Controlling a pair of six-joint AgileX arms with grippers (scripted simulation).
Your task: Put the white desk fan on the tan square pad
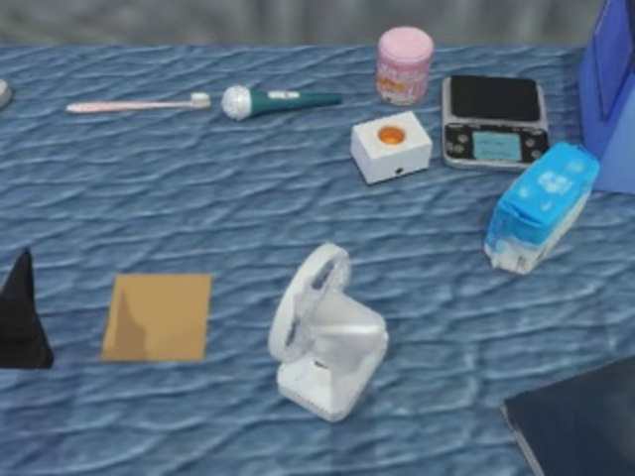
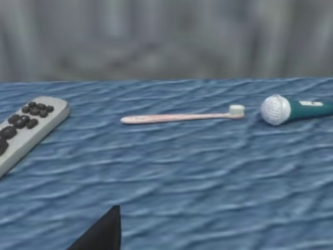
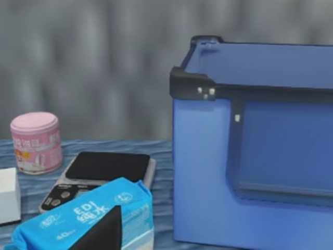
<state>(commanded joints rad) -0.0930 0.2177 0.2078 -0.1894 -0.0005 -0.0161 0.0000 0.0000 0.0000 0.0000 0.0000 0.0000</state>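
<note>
risk: your grasp could topple the top-heavy white plastic ring-headed desk fan (image 1: 327,335) | target: thin tan square pad (image 1: 158,316), apart to its left | claws: opening of both, cannot tell

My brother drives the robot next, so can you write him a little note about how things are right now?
Left gripper: parked at the table's left edge, holding nothing. Right arm: parked at the lower right, fingers unclear.
White desk fan: mid-table, untouched.
Tan square pad: left of the fan, apart from it, bare.
Done: nothing yet.
Left: grasp the fan, carry it left, set it on the pad.
</note>
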